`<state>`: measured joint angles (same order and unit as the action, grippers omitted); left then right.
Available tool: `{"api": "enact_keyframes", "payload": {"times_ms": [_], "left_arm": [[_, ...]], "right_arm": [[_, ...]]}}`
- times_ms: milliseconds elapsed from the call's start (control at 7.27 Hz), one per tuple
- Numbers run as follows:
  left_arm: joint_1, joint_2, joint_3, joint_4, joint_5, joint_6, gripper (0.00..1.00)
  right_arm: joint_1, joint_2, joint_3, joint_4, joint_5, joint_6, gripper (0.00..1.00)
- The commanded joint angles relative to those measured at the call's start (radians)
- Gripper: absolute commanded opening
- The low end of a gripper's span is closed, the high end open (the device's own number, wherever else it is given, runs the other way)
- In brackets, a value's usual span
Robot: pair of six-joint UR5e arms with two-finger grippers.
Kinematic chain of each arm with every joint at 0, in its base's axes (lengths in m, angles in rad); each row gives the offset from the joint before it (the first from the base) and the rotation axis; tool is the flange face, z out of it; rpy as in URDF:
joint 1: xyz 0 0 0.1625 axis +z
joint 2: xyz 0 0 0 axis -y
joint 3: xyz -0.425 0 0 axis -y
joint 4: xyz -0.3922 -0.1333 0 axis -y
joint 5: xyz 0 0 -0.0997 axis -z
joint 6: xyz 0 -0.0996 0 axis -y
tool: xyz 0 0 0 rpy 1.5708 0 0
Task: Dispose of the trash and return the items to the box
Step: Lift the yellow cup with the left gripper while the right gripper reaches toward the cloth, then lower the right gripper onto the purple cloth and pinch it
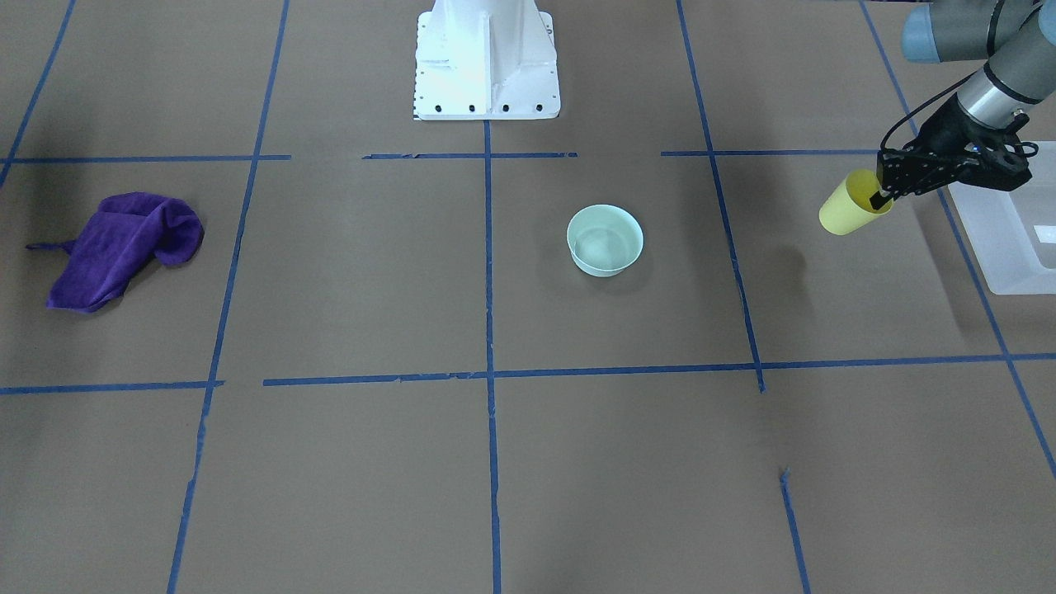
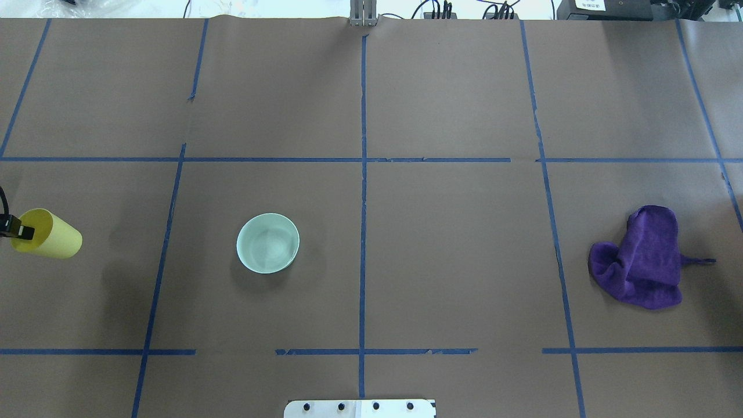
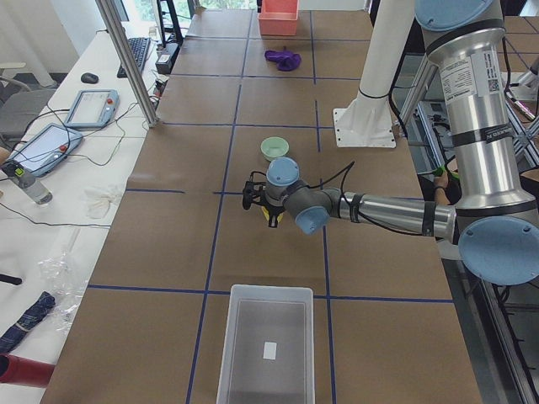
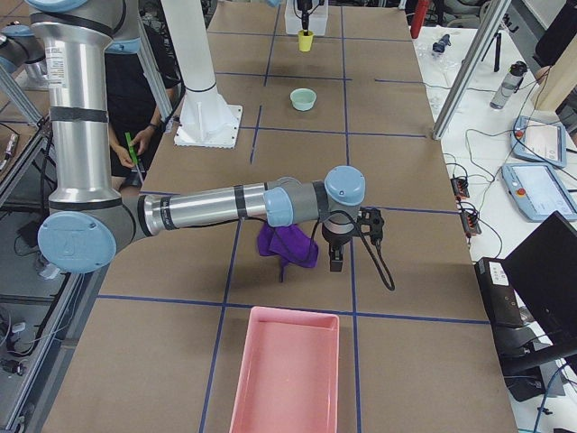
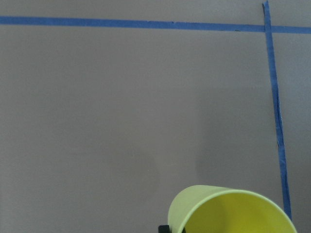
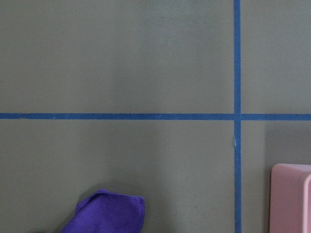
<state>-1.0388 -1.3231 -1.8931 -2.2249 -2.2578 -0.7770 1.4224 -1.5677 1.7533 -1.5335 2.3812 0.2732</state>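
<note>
bowl [image 1: 605, 239] central, cloth [image 1: 124, 247] far aside (apparently low), wide gap between

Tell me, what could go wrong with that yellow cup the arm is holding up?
The left end effector pinches the yellow cup only at its rim, tilted in the air, so it might slip out. The cup sticks out sideways, with the translucent bin close by, so it could clip the bin's wall going in.

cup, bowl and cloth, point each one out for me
cup [image 1: 843, 216]: front-facing view, on its outer side wall
bowl [image 1: 605, 243]: front-facing view, on its bare inner floor
cloth [image 1: 124, 247]: front-facing view, on the middle of the bunched fabric
</note>
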Motion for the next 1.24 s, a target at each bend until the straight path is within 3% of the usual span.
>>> {"api": "enact_keyframes", "payload": {"times_ms": [0,275,413,688,825,1101], "left_arm": [[-0.105,-0.015,-0.07,0.19,0.0,0.17,0.0],[-0.177,-0.028,-0.069,0.234,0.0,0.273,0.0],[-0.216,-0.041,-0.07,0.282,0.001,0.351,0.0],[-0.34,-0.158,-0.069,0.499,0.012,0.547,0.0],[-0.416,-0.198,-0.066,0.595,0.053,0.649,0.0],[-0.473,-0.261,-0.046,0.654,0.104,0.743,0.0]], "right_arm": [[-0.081,-0.027,0.015,0.099,-0.004,0.149,1.0],[-0.216,-0.115,0.017,0.443,-0.045,0.462,1.0],[-0.29,-0.135,0.034,0.493,-0.077,0.521,1.0],[-0.476,-0.199,0.147,0.493,-0.214,0.644,1.0],[-0.556,-0.199,0.15,0.498,-0.255,0.681,1.0],[-0.672,-0.193,0.147,0.5,-0.336,0.708,1.0]]}}
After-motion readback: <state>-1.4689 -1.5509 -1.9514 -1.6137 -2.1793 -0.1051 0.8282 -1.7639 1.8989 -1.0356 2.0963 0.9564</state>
